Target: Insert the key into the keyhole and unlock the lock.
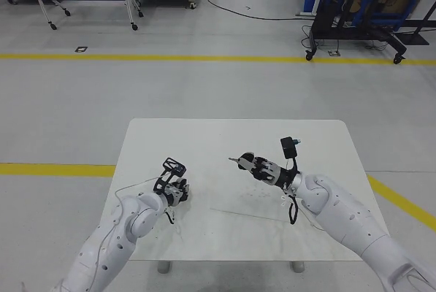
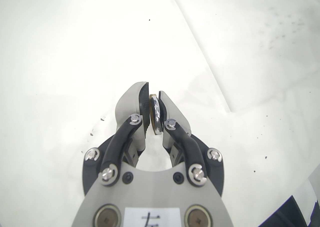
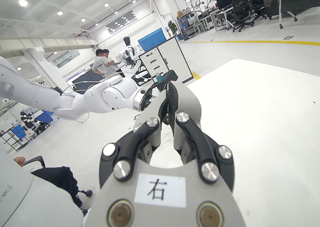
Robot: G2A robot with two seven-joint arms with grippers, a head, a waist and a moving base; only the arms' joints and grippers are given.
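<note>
Currently the left gripper (image 2: 153, 94) is clamped on the small brass-and-silver lock (image 2: 156, 114) over the near left part of the white table (image 1: 276, 139). Well apart from it, above the table's middle, the right gripper (image 1: 245, 162) pinches the key (image 1: 234, 158), whose tip points toward the left arm's side.

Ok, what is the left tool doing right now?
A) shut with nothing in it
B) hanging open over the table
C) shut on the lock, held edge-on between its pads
C: the left wrist view shows the left tool shut on the brass-and-chrome lock, seen edge-on; the key sticks out of the right tool.
</note>
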